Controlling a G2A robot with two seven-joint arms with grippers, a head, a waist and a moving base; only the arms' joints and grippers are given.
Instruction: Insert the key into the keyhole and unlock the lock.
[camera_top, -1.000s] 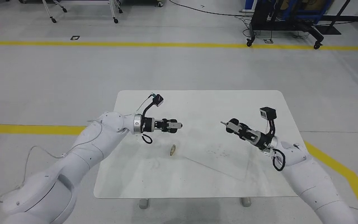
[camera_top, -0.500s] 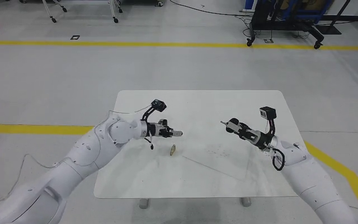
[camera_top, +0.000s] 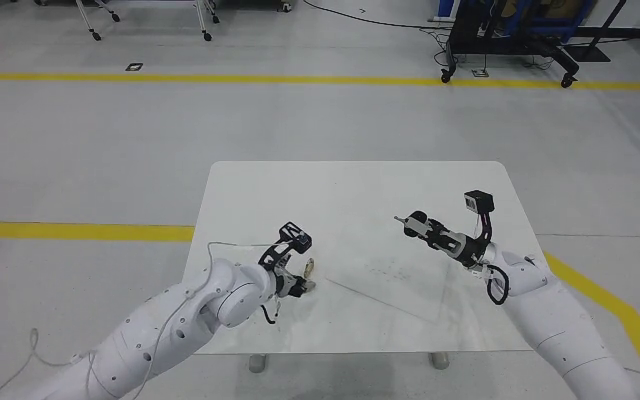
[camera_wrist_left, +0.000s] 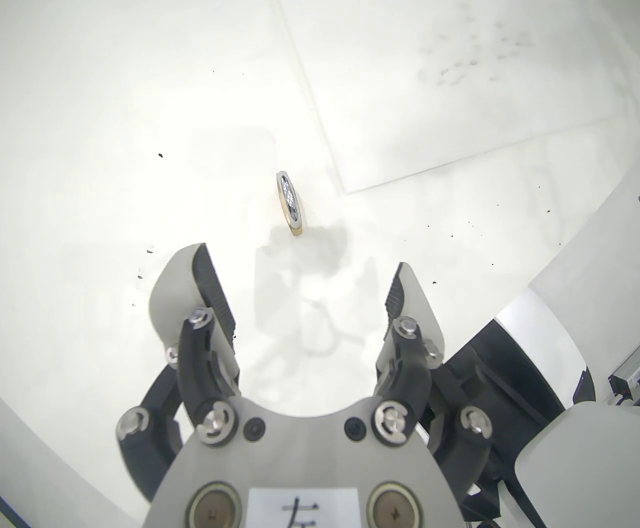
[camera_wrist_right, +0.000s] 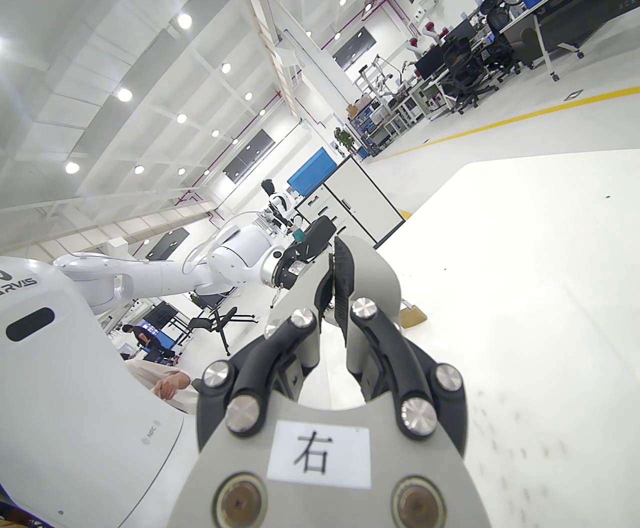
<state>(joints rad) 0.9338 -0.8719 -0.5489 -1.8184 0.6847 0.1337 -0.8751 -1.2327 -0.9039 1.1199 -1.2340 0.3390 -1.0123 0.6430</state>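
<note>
- Left arm has swung back and down toward the table's near edge; left gripper now points down at the tabletop instead of hanging level over it.
- Its fingers are spread wide, with nothing between them.
- Small brass padlock sits on the white table just ahead of those open fingers, untouched and in the same spot as before.
- Right gripper hasn't moved: held off the table, well apart from the padlock, fingers pressed together.
- Thin tip pokes out of it, likely the key; too small to confirm.
- Read: left is lining up to grab and steady the padlock. Insertion not started.
</note>
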